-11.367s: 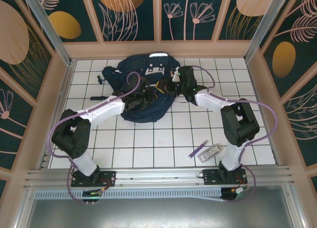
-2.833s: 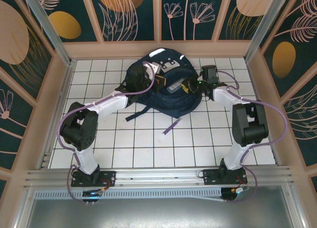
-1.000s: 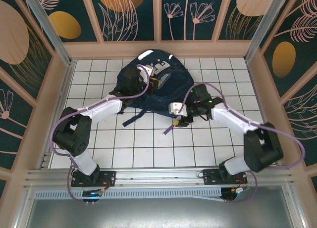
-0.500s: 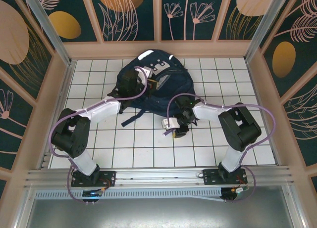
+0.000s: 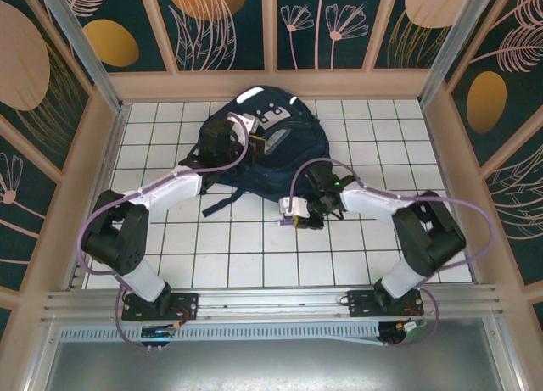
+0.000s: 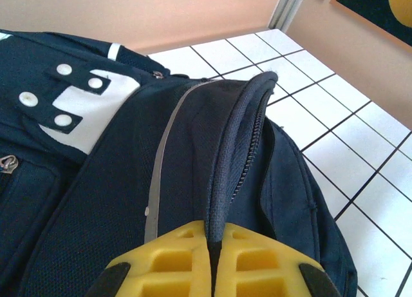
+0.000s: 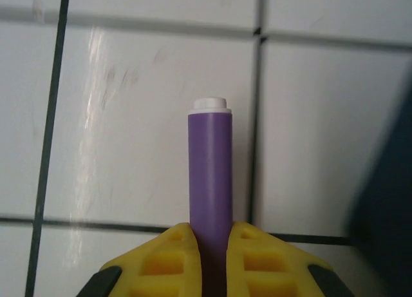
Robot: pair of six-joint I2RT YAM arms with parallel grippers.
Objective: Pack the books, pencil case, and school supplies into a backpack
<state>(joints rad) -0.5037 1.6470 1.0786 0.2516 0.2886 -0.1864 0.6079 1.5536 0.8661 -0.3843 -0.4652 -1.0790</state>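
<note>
The navy backpack lies at the back of the white tiled floor. My left gripper is shut on the raised zipper edge of its opening, the fabric pinched between the yellow fingers. A slim purple pen with a white end is held low over the tiles just in front of the backpack. My right gripper is shut on the pen, low over the floor. The books and the pencil case are hidden.
A dark strap trails from the backpack onto the tiles at the left. Peach walls box the floor in on three sides. White tiles stretch between the pen and the arm bases.
My right gripper came down from beside the backpack to the floor and closed on the purple pen. My left gripper kept its hold on the backpack's edge.
</note>
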